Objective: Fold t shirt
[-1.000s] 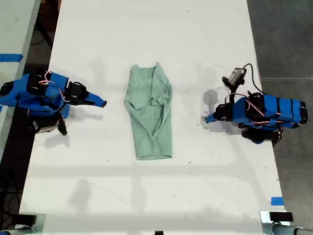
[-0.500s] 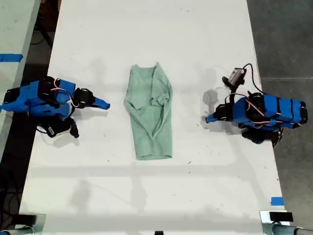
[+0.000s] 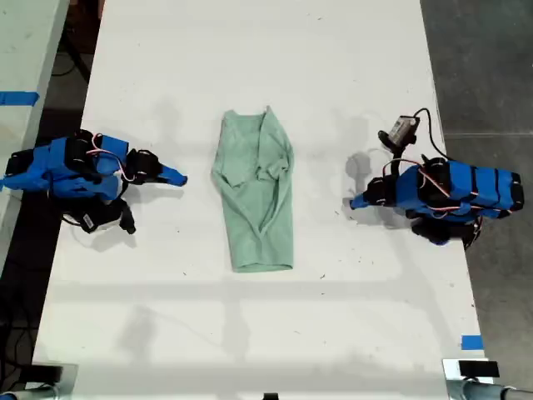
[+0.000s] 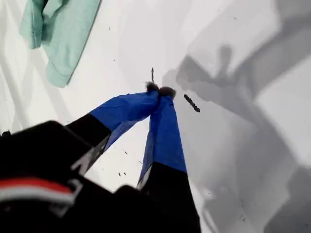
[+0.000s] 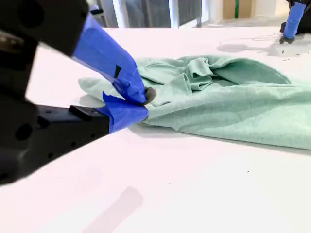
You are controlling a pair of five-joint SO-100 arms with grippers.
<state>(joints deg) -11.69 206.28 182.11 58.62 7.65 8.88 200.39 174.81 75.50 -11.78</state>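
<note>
Exterior view: the shirt (image 3: 254, 196) lies lengthwise in the middle of the white bench (image 3: 250, 67), wrinkled, with its sleeves turned in over the body. My second gripper (image 3: 176, 177) is on the exterior view's left, and its jaws point at the shirt's upper half with a strip of bare bench between tip and cloth. My first gripper (image 3: 354, 202) is on the exterior view's right. It points back at the shirt from the other side and stands further off. Neither touches the cloth, and the shirt sits between the two tips.

First wrist view: my first gripper (image 4: 159, 90) has its jaws clenched, the tips meeting with nothing in them. They are low over the bench (image 4: 233, 145). The shirt (image 4: 58, 29) is well ahead of the tips and off to one side, and only a corner of it shows.

Second wrist view: my second gripper (image 5: 142, 103) also has its jaws pressed together on nothing. The shirt (image 5: 228, 102) lies just beyond the tips, its bunched folds straight ahead. The rest of the cloth stretches away to one side. Past the shirt, a bit of the first arm (image 5: 294, 19) shows on the bench.
</note>
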